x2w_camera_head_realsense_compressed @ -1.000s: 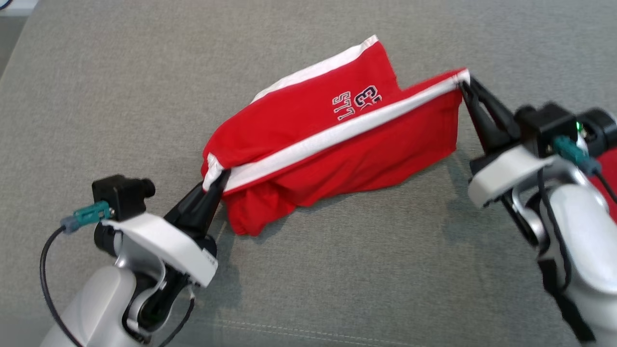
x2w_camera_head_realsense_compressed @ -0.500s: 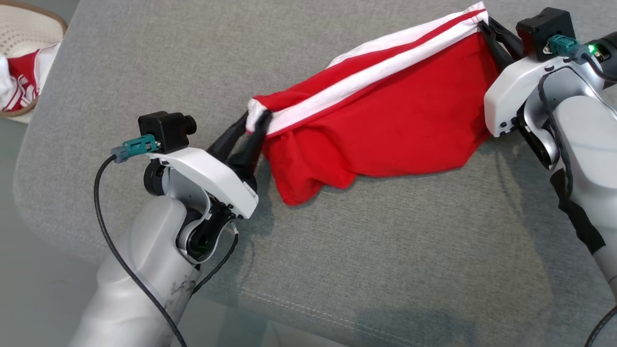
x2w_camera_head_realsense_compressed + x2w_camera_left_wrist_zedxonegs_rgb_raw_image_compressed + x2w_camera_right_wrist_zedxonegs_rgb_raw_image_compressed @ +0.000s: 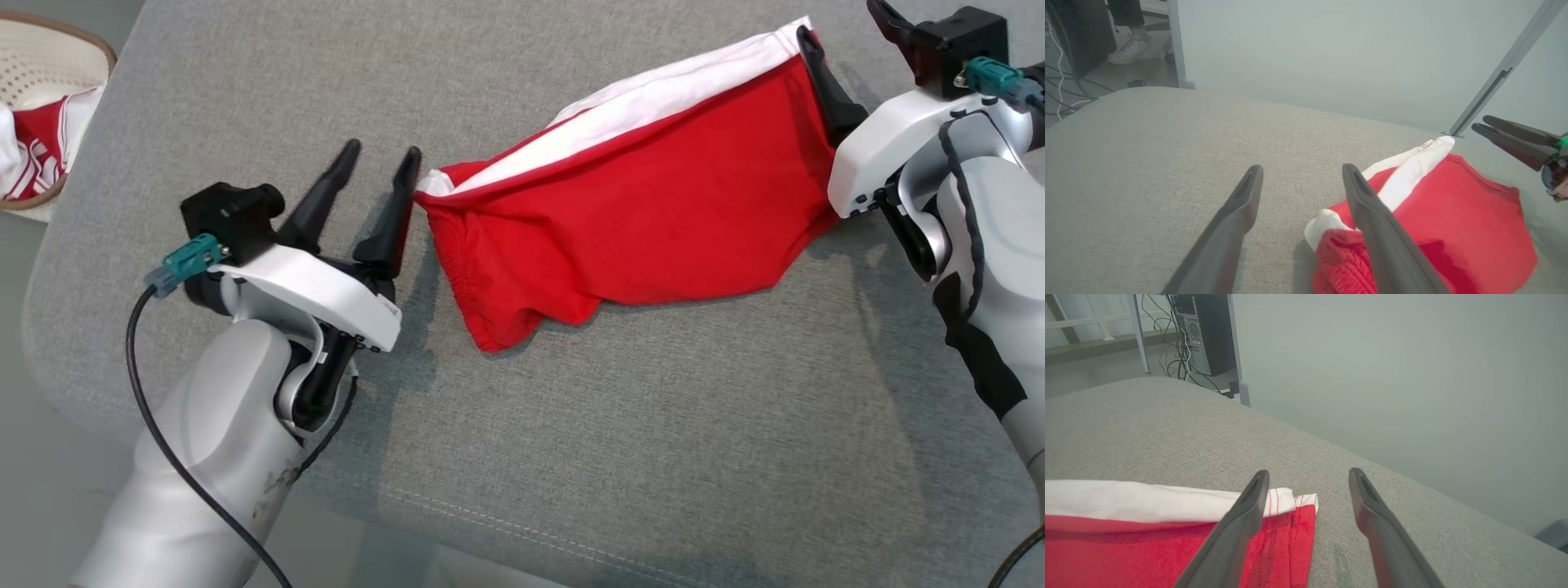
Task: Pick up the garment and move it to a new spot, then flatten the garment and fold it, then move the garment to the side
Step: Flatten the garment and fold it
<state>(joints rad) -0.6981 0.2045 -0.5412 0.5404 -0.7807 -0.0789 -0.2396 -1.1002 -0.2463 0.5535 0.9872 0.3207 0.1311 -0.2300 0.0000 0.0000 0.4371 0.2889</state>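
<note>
2 grippers, both w/ fingers spread wide and nothing held betw. them. The garment lies slack on the grey cushion, stretched from centre-left up toward the top right of the head view. It is red w/ a white band along its far edge and a bunched, gathered end at the near left.

The left gripper sits just beside the garment's left end. Its inner finger is right at the white corner; can't tell if it touches. In the left wrist view that finger crosses in front of the bunched end, and the other finger is over bare cushion.

The right gripper is at the garment's opposite end. 1 finger lies along the cloth's end edge. In the right wrist view that finger passes over the stitched corner, while the other is over bare cushion, clear of the fabric.

At the top left, off the cushion, a woven basket holds a red-and-white cloth. Beyond the cushion, 1 shoe of a person and a computer tower w/ cables.
</note>
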